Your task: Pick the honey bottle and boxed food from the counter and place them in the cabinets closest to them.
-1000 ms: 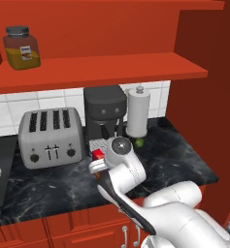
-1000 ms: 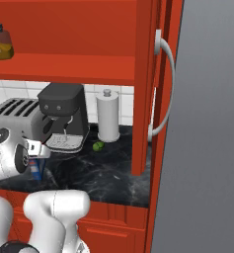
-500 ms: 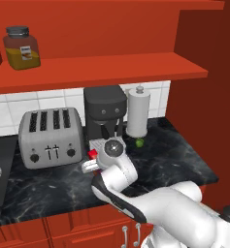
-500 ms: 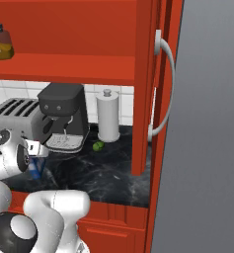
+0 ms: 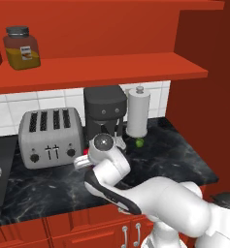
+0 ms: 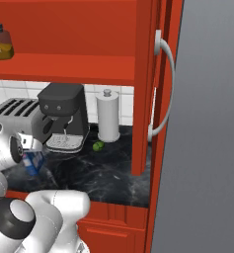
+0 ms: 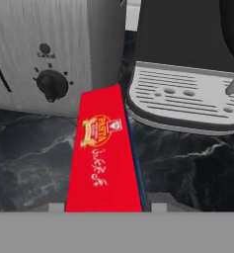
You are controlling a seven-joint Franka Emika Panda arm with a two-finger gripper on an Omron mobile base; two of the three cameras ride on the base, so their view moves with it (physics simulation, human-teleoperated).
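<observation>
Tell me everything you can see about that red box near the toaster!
The boxed food is a slim cardboard-looking box, red on its wide face with a yellow-gold PASTA crest and white writing, blue along one edge. In the right base view it looks tilted at the gripper, above the black counter, between the toaster and the coffee machine's drip tray.

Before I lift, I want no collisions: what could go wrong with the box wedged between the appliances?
The boxed food sits in the pincer with the toaster and the coffee machine's drip tray close on either side, so a sideways swing could knock either one. The shelf overhangs the counter; lifting straight up may strike it. How firm the grip is cannot be told, so the box might slip.
</observation>
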